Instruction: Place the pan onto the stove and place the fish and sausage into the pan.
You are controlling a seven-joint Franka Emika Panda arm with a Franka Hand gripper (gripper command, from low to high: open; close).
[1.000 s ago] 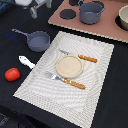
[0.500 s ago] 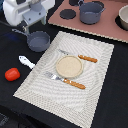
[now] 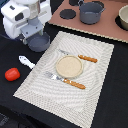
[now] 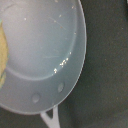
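The blue-grey pan (image 3: 40, 43) sits on the black table just off the placemat's far left corner. My gripper (image 3: 31, 33) hangs right over the pan's handle side, and its white body hides the handle. In the wrist view the pan's inside (image 4: 45, 50) fills the left and middle of the frame, with the handle root (image 4: 50, 118) at the edge; a finger shows at the left edge. The white fish (image 3: 26, 61) and the red sausage (image 3: 12, 74) lie on the table on the exterior view's left. The pinkish-brown stove (image 3: 107, 29) lies at the back.
A grey pot (image 3: 91, 12) stands on the stove beside a black burner disc (image 3: 66, 13). A pale bowl (image 3: 123, 17) is at the back right. The striped placemat (image 3: 95, 75) holds a tan plate (image 3: 68, 66), a knife (image 3: 84, 58) and a fork (image 3: 67, 81).
The arm has come down from the back left to just above the pan, now covering its handle. The pan, fish and sausage have not moved.
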